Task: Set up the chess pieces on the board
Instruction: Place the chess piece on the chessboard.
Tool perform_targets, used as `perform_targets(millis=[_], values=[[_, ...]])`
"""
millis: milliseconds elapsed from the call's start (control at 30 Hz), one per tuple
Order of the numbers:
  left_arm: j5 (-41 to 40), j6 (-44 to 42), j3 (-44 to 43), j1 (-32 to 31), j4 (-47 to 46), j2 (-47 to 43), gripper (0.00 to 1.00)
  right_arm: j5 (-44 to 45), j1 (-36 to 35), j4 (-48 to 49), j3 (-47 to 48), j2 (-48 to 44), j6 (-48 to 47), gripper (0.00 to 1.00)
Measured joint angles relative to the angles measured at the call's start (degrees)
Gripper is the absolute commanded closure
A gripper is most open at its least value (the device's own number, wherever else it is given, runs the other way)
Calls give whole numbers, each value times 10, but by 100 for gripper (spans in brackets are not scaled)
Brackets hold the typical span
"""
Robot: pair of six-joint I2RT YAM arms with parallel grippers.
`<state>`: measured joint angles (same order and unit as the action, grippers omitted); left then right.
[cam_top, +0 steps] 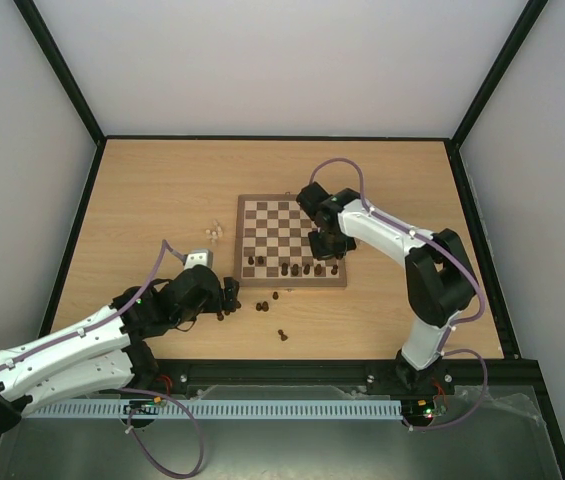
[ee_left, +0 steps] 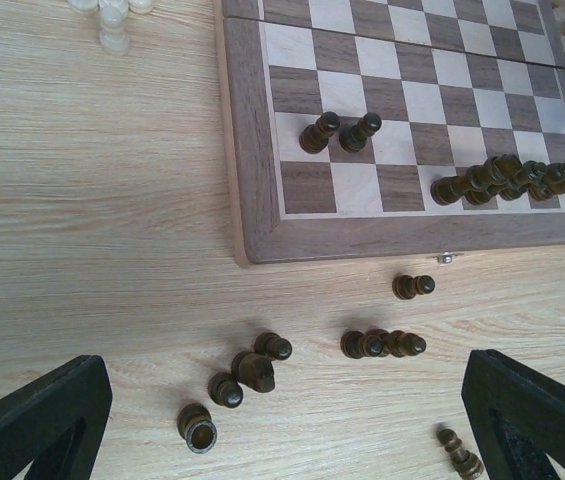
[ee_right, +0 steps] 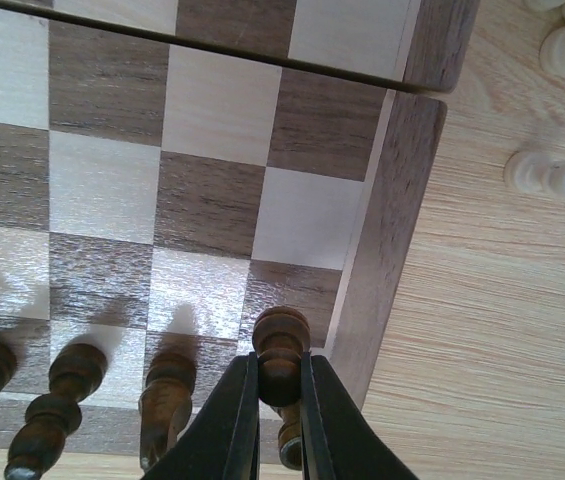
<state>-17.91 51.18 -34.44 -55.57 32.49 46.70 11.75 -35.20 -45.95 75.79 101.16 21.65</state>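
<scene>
The board (cam_top: 274,222) lies mid-table. Dark pieces (cam_top: 302,268) stand along its near rows. My right gripper (cam_top: 328,246) is over the board's near right corner. In the right wrist view the right gripper (ee_right: 280,400) is shut on a dark piece (ee_right: 282,340), held upright over a dark square by the board frame (ee_right: 382,230). My left gripper (cam_top: 228,296) is open above loose dark pieces (ee_left: 252,370) that lie and stand on the table near the board frame (ee_left: 252,200). Its fingers (ee_left: 37,420) are spread wide and hold nothing.
Pale pieces (cam_top: 215,233) sit on the table left of the board; they also show in the left wrist view (ee_left: 112,25), and the right wrist view (ee_right: 547,175) shows others right of the board. More dark pieces (cam_top: 282,334) lie on the table in front of the board.
</scene>
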Motion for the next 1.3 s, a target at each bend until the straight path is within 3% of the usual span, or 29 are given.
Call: perform_targets(millis=[433, 567, 733, 1067, 1300], values=[[12, -10, 0, 9, -1, 1, 1, -7, 3, 23, -21, 23, 0, 98], [15, -12, 0, 12, -3, 3, 1, -7, 3, 28, -26, 19, 0, 92], [17, -13, 0, 13, -5, 5, 1, -6, 3, 33, -32, 16, 4, 78], [20, -12, 0, 16, -9, 14, 1, -1, 3, 31, -23, 1, 3, 75], [20, -8, 0, 17, -10, 26, 1, -7, 1, 21, -8, -75, 4, 65]])
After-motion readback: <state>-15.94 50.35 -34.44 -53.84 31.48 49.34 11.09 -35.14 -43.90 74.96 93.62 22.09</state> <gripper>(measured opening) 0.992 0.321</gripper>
